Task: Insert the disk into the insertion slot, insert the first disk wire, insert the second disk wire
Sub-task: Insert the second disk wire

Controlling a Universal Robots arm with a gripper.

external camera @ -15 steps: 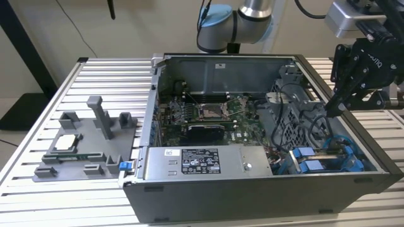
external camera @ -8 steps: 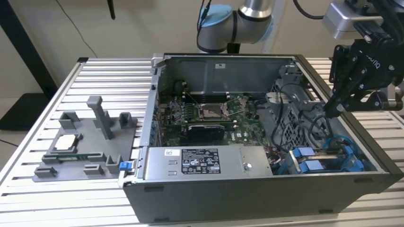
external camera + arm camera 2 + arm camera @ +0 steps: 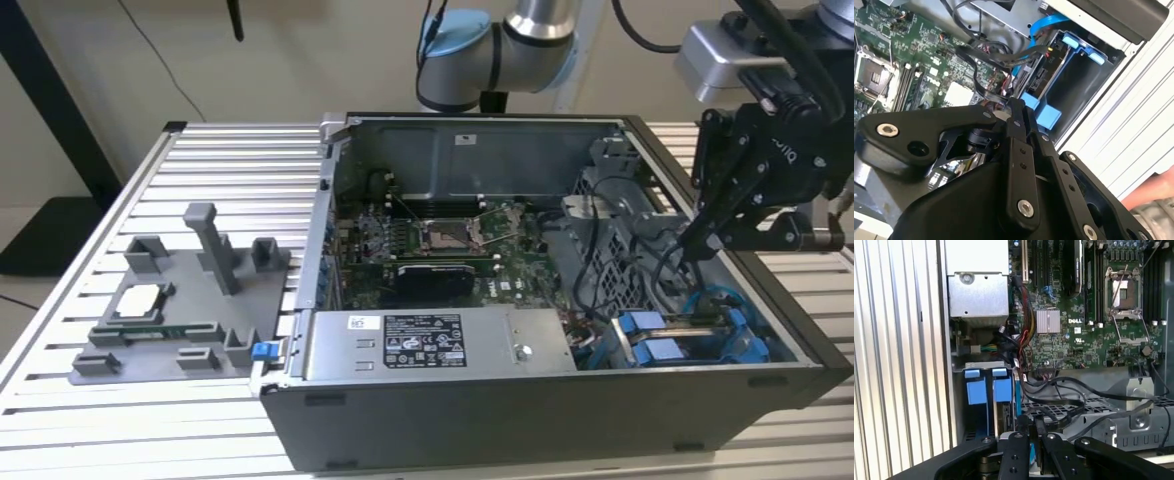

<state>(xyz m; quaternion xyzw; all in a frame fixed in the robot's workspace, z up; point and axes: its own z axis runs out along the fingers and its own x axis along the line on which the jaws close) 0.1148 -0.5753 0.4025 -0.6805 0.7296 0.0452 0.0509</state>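
Observation:
The insertion slot [image 3: 638, 325] is the grey bay with blue rails in the case corner near the exterior view's right, also seen as the insertion slot [image 3: 1074, 85] and the insertion slot [image 3: 976, 390] in the two wrist views. The dark disk [image 3: 1041, 75] sits inside it with its connector end exposed. My black gripper [image 3: 694, 240] hangs just above the bay. Its fingers are pressed together at the gripper [image 3: 1016, 106] tip on the end of a flat black disk wire [image 3: 979, 75]. The gripper [image 3: 1032, 422] also shows with the black disk wire [image 3: 1054, 402] running into it. A blue wire [image 3: 1051, 22] loops beside the bay.
The open case holds a green circuit board with a silver socket [image 3: 445, 237] and a grey power supply [image 3: 441, 345] along the front. Loose black cables [image 3: 594, 270] cross beside the bay. A grey fixture tray [image 3: 174, 300] stands on the slatted table at the exterior view's left.

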